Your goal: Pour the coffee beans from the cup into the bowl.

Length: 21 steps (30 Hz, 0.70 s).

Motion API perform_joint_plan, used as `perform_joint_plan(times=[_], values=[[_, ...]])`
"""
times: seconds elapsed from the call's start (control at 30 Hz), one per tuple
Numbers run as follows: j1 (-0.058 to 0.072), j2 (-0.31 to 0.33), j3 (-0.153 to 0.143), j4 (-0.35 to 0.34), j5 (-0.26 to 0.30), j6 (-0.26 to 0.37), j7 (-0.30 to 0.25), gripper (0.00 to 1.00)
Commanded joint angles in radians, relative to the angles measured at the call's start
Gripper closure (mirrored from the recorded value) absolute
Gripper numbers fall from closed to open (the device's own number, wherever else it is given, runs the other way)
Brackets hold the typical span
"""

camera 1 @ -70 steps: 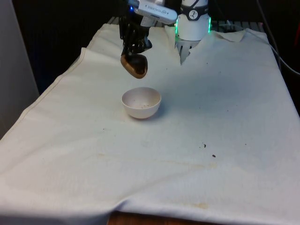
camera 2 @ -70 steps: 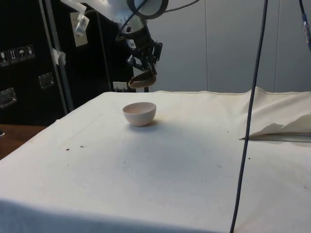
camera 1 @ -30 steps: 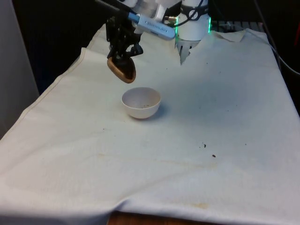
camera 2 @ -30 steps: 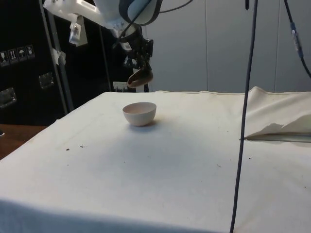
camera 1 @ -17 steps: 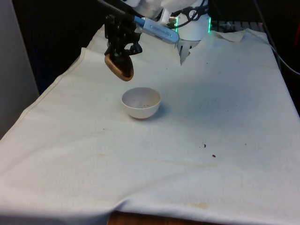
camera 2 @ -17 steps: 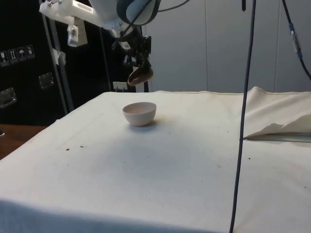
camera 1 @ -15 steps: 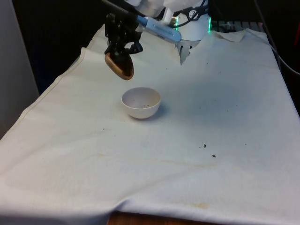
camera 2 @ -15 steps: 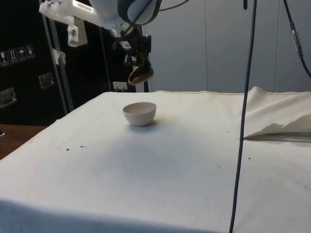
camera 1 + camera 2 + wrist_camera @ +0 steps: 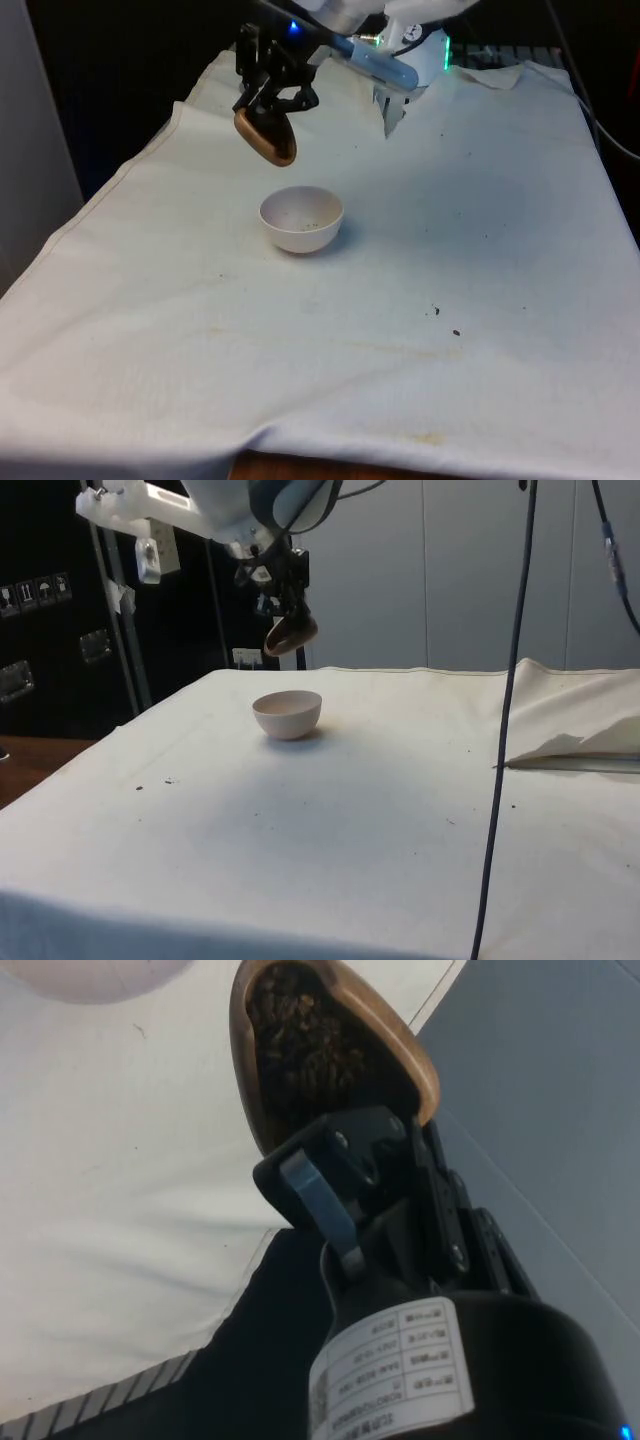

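Observation:
A brown wooden cup (image 9: 266, 137) hangs tilted in the air, above and to the front view's left of the white bowl (image 9: 301, 220). My gripper (image 9: 275, 92) is shut on the cup's rim. In the side view the cup (image 9: 291, 635) sits above and behind the bowl (image 9: 288, 714). The wrist view shows dark coffee beans (image 9: 305, 1045) inside the cup (image 9: 330, 1060), with one finger (image 9: 322, 1200) clamped over its edge and a slice of the bowl (image 9: 95, 978) beyond it. A few dark specks lie in the bowl's bottom.
A few stray beans (image 9: 445, 322) lie on the white cloth (image 9: 420, 250) toward the front view's right. The cloth's left edge (image 9: 120, 180) drops off close to the cup. A black cable (image 9: 505, 720) hangs down in the side view.
The cup swung from above the bowl toward the front view's left and rose slightly, then shifted a little back to the right. Its tilt changed as the wrist turned. The bowl stayed put.

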Motion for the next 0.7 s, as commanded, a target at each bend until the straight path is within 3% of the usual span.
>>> perform_joint_plan(times=[0.0, 0.67], values=[[0.002, -0.005, -0.001, -0.009, -0.010, 0.012, 0.000, 1.00], [0.002, -0.006, 0.009, -0.043, -0.157, 0.015, -0.010, 1.00]])
